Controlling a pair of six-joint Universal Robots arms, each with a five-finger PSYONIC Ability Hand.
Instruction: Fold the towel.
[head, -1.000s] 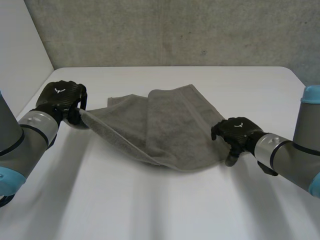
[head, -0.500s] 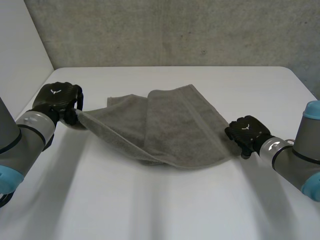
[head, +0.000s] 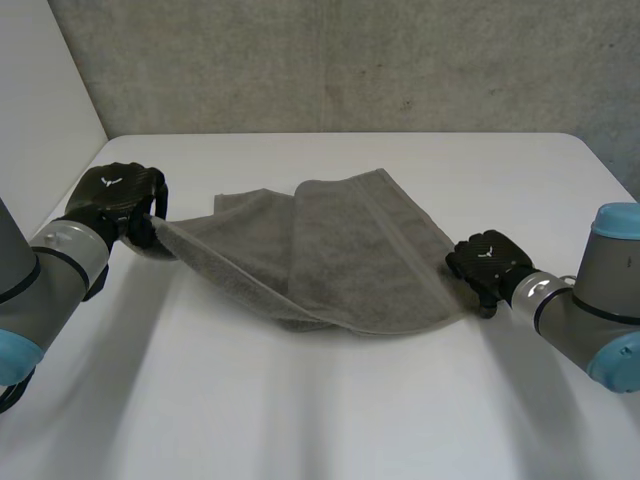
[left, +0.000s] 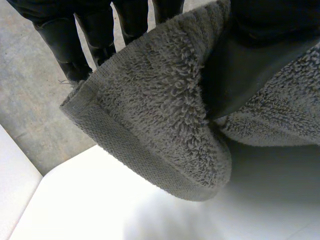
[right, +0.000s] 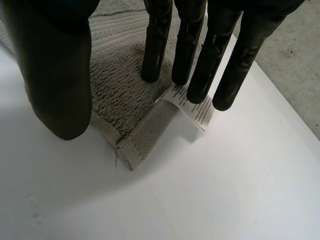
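- We see the grey terry-cloth towel (head: 340, 250) lying rumpled across the centre of the frame on the white table (head: 330, 420), with one layer lapped over another
- Our left hand (head: 112, 195), at the middle left of the frame, is clamped on the towel's left corner and holds it raised off the table; in the left wrist view the thumb (left: 250, 70) pinches the terry against the fingers
- Our right hand (head: 487, 262), at the middle right, sits at the towel's right corner, fingers (right: 156, 45) straight and apart from the thumb, gripping nothing; the fingertips are at that corner and its small white care label (right: 192, 107)
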